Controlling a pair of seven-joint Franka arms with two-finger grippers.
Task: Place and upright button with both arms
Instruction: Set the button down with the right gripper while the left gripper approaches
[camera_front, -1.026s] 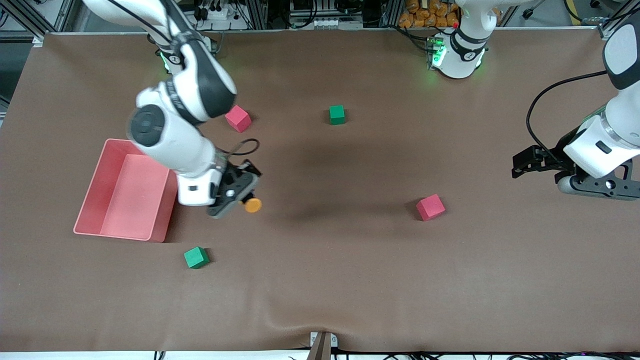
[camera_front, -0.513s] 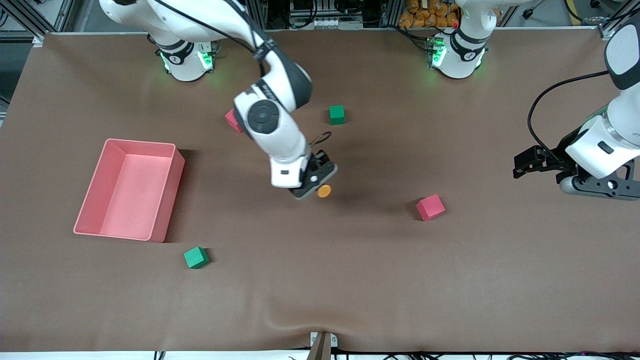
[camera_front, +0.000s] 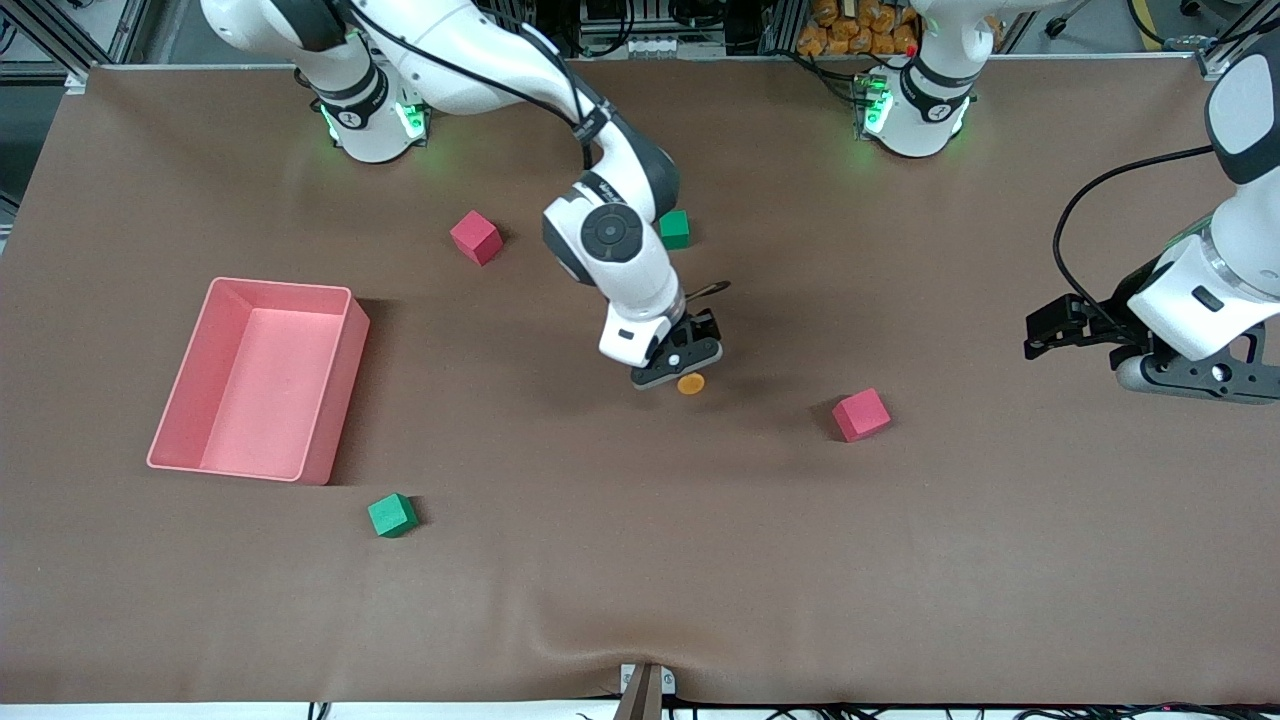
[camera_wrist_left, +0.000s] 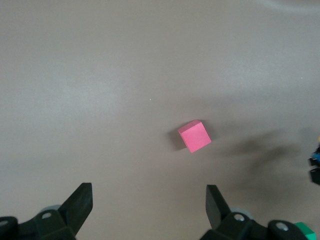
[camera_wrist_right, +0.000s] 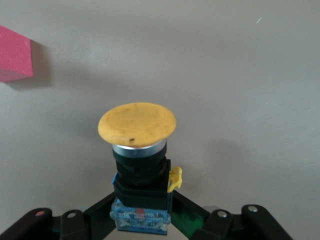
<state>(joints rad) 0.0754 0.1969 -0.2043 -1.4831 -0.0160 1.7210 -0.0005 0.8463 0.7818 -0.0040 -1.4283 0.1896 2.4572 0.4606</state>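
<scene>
My right gripper (camera_front: 685, 372) is shut on the dark body of the button (camera_front: 690, 384), whose orange cap points away from the fingers. It hangs over the middle of the table, between the green cube (camera_front: 674, 229) and a red cube (camera_front: 861, 414). In the right wrist view the round cap (camera_wrist_right: 137, 125) sits above a black body and a blue base clamped in the right gripper (camera_wrist_right: 142, 215). My left gripper (camera_front: 1035, 335) waits open over the left arm's end of the table. In the left wrist view the left gripper (camera_wrist_left: 148, 197) holds nothing, with the red cube (camera_wrist_left: 194, 136) on the cloth below.
A pink bin (camera_front: 280, 285) stands at the right arm's end of the table. Another red cube (camera_front: 476, 237) lies near the right arm's base. A second green cube (camera_front: 392, 515) lies nearer the front camera than the bin. A red cube (camera_wrist_right: 12, 55) shows in the right wrist view.
The right arm has carried the button from beside the pink bin to over the table's middle, toward the left arm's end. The left arm has stayed put.
</scene>
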